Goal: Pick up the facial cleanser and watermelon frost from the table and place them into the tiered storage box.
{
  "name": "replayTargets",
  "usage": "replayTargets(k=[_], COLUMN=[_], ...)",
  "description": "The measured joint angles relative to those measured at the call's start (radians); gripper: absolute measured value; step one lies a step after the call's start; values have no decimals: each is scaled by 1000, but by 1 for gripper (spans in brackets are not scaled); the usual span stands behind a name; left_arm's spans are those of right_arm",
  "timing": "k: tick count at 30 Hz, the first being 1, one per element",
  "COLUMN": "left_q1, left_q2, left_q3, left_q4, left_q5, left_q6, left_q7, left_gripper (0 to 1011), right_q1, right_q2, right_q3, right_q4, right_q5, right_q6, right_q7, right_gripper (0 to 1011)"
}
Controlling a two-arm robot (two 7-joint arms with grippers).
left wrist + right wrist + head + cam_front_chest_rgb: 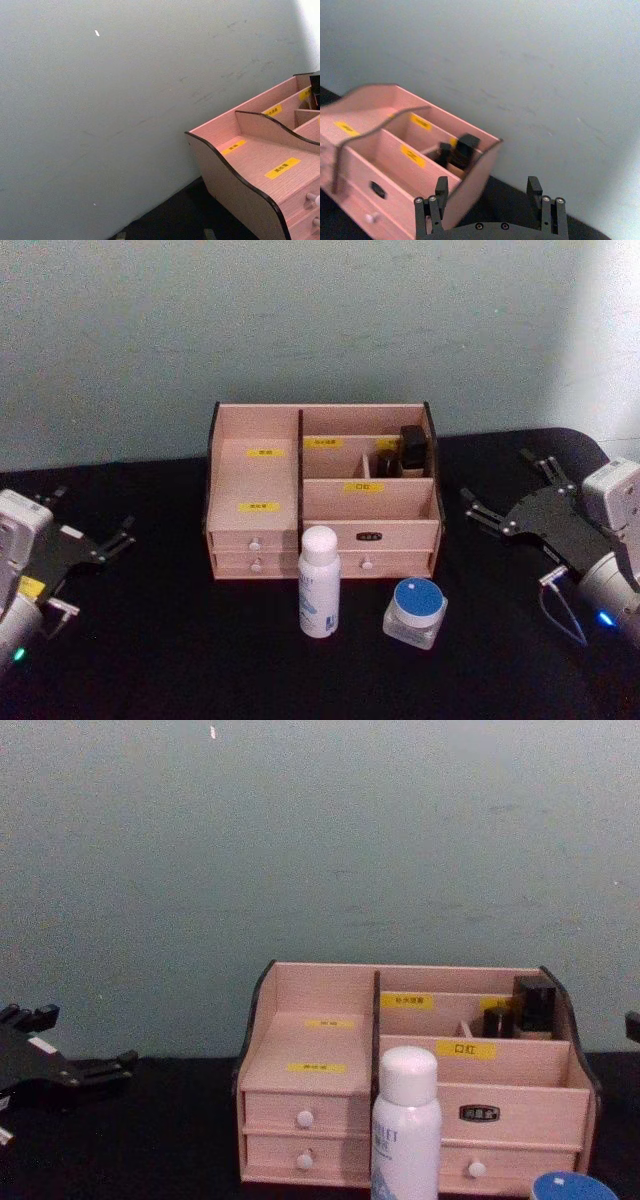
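Observation:
The facial cleanser, a tall white bottle with blue lettering, stands upright on the black table just in front of the tiered storage box. To its right sits the watermelon frost, a squat clear jar with a blue lid. In the chest view the bottle is close in front and the jar's lid peeks up at the bottom edge. My left gripper hovers open at the far left, well away from both. My right gripper is open at the right of the box, empty, and its fingers frame the box's right end.
Small dark bottles stand in the box's back right compartment. The box has drawers with white knobs and yellow labels. A pale wall runs close behind the box. The black table extends to both sides.

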Motion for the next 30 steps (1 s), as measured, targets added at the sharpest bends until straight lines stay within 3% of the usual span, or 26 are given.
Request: replayTargets(k=[7, 12, 22, 30], left_q1=[0, 0, 0, 0], left_q2=[0, 0, 0, 0], left_q3=[0, 0, 0, 0], left_q4=[0, 0, 0, 0], left_q5=[0, 0, 0, 0], left_q6=[0, 0, 0, 0], left_q7=[0, 0, 0, 0], left_gripper=[1001, 1001, 1001, 1002], right_q1=[-23, -22, 9, 59], right_q2=[28, 32, 24, -12], right_q3=[6, -11, -58, -103], right_q4=[-47, -63, -44, 16], right_q5=[38, 79, 131, 155], right_q6=[-54, -72, -54, -17], right_q7=[112, 216, 390, 518], right_gripper=[1002, 1002, 1002, 1002])
